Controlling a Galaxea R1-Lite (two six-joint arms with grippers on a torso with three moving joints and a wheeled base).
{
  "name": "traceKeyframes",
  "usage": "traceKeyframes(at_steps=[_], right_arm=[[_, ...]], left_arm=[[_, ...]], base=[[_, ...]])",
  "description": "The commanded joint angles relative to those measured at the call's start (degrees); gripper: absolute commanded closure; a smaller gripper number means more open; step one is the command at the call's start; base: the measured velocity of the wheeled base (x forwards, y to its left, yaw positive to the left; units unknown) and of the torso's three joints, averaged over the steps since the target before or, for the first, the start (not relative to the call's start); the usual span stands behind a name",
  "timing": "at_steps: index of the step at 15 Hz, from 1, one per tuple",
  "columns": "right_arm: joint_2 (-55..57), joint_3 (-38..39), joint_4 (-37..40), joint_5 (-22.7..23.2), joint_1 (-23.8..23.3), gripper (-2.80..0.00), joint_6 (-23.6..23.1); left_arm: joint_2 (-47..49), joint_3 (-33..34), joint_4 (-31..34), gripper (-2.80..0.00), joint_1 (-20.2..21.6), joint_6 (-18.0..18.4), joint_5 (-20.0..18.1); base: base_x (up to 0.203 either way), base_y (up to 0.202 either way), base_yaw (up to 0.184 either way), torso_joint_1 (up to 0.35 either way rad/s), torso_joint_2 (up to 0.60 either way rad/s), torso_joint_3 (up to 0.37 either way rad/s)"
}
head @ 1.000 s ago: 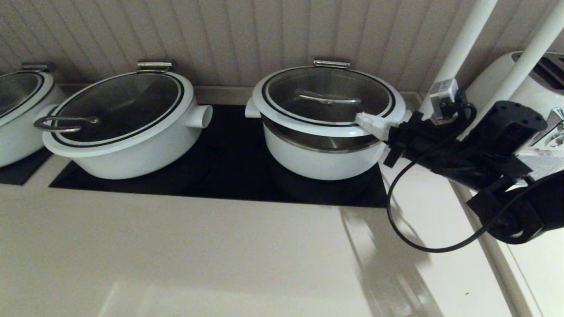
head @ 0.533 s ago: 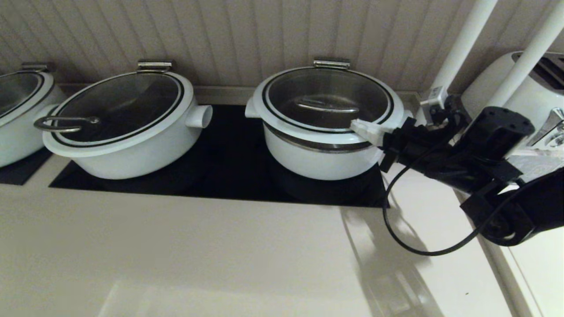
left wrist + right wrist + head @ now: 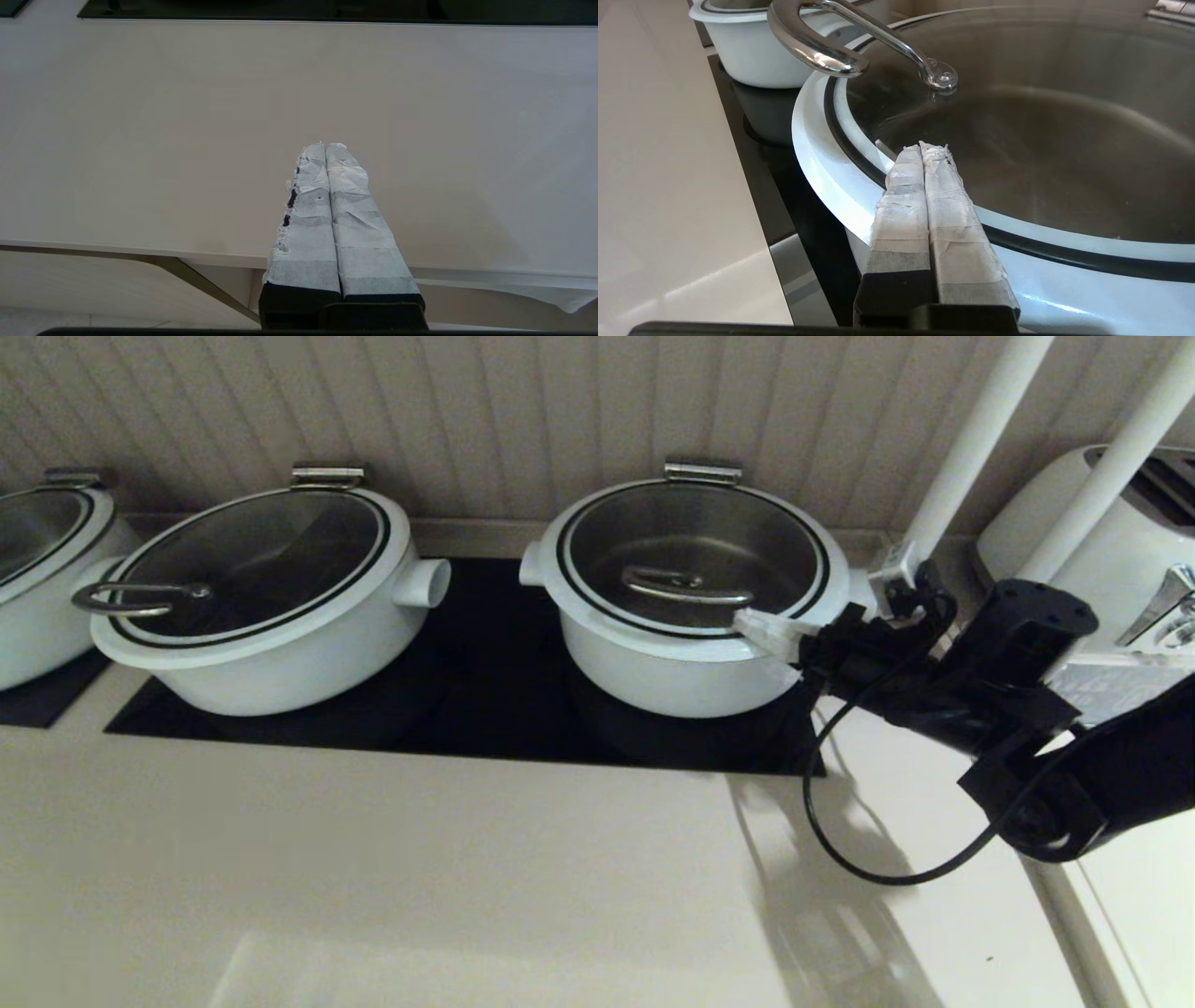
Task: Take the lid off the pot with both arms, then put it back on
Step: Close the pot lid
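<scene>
Glass lid [image 3: 693, 560] is seated on white pot [image 3: 672, 677]; right gripper [image 3: 766, 627], jaws together w/ nothing between, is laid on rim at 4 o'clock. If dragged, lid could be skewed. Left gripper [image 3: 327, 148], jaws together, is parked over counter [image 3: 140, 140].

The pot [image 3: 681, 677] stands at the table's [image 3: 420, 877] far edge, right of the middle, with the lid [image 3: 695, 565] on it. A wider pot [image 3: 280, 644] stands to its left, a third [image 3: 37, 607] at the far left corner. A toaster [image 3: 1111, 532] is at the far right corner. The right hand [image 3: 761, 627] lies on the lid's right rim; the left hand [image 3: 325, 147] hangs over the table's near edge
</scene>
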Motion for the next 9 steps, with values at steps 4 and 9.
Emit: traceKeyframes(at_steps=[4,9], right_arm=[[2.04,0.07,-0.67,0.21,0.03,0.0,-0.14],[3.23,0.51,-1.15,0.21,0.03,0.0,-0.14]], left_arm=[[-0.02,0.0,-0.02,0.0,0.0,-0.01,0.02],[-0.02,0.0,-0.02,0.0,0.0,-0.01,0.01]], base=[[0.0,0.0,0.0,0.0,0.0,0.0],[0.0,0.0,0.0,0.0,0.0,0.0]])
